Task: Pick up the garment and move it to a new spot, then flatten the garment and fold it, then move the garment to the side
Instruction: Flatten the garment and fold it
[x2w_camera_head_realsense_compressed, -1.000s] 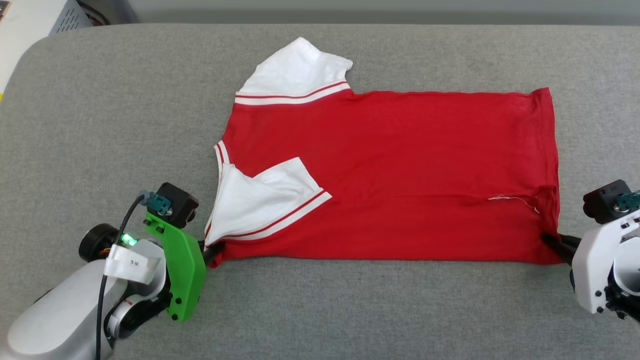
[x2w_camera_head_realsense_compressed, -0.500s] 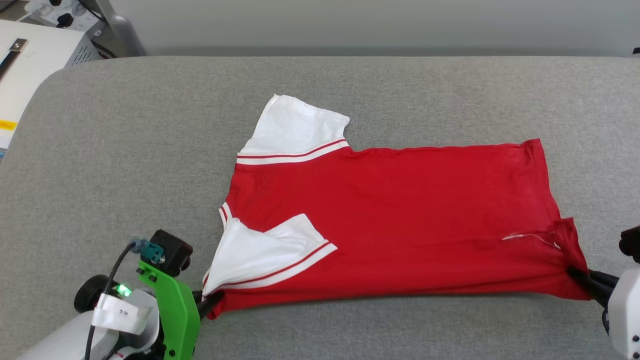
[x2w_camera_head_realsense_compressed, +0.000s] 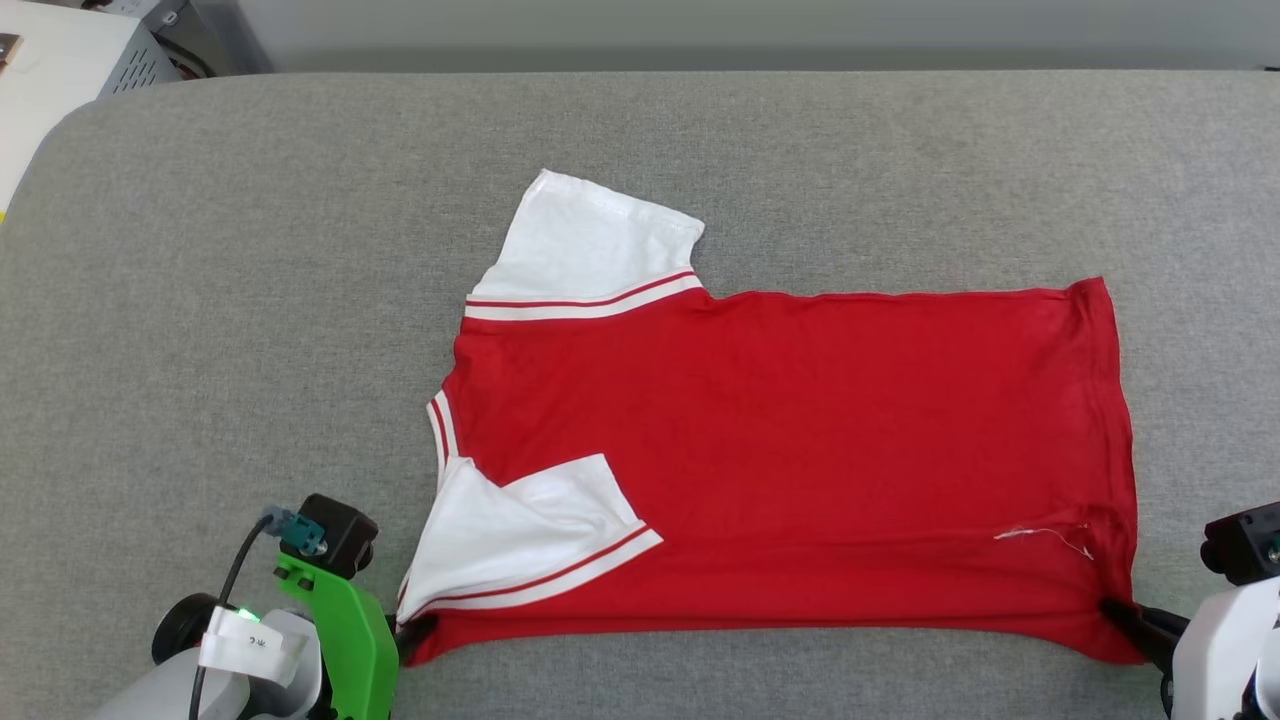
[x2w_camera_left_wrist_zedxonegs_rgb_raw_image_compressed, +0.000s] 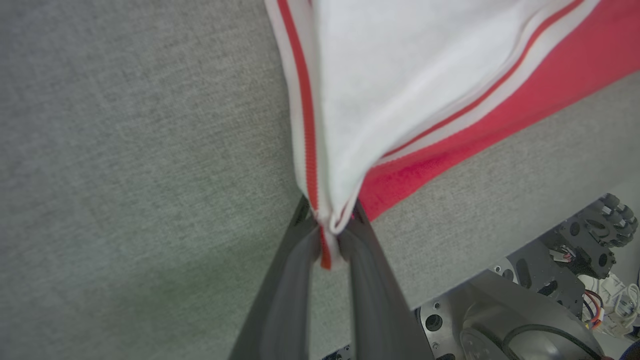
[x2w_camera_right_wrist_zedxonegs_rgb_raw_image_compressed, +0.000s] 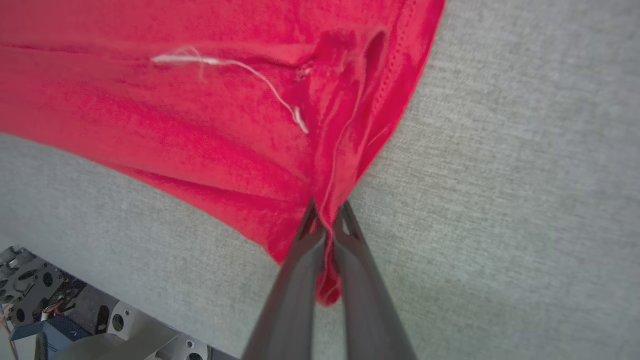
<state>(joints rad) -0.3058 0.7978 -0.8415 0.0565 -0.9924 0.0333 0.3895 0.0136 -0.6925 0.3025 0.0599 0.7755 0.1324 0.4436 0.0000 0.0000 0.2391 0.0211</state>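
The garment (x2w_camera_head_realsense_compressed: 790, 460), a red T-shirt with white sleeves, lies spread sideways on the grey table (x2w_camera_head_realsense_compressed: 250, 330), collar end to the left and hem to the right. One white sleeve (x2w_camera_head_realsense_compressed: 590, 250) sticks out at the far side; the other (x2w_camera_head_realsense_compressed: 520, 545) is folded over the red body near me. My left gripper (x2w_camera_head_realsense_compressed: 420, 632) is shut on the near shoulder corner; in the left wrist view the striped sleeve edge (x2w_camera_left_wrist_zedxonegs_rgb_raw_image_compressed: 325, 235) is pinched between its jaws. My right gripper (x2w_camera_head_realsense_compressed: 1118, 618) is shut on the near hem corner (x2w_camera_right_wrist_zedxonegs_rgb_raw_image_compressed: 327, 240). A loose white thread (x2w_camera_head_realsense_compressed: 1045, 535) lies near that corner.
The grey padded table reaches all round the shirt, with wide bare room at the left and far side. Its near edge runs just below both grippers; the robot's base (x2w_camera_left_wrist_zedxonegs_rgb_raw_image_compressed: 525, 310) shows beyond it. A white box (x2w_camera_head_realsense_compressed: 60, 70) stands past the far left corner.
The head camera has shifted up and back down, so the whole picture has moved. The shirt's near edge has been pulled towards me with both grippers still holding; the hem corner now lies flatter.
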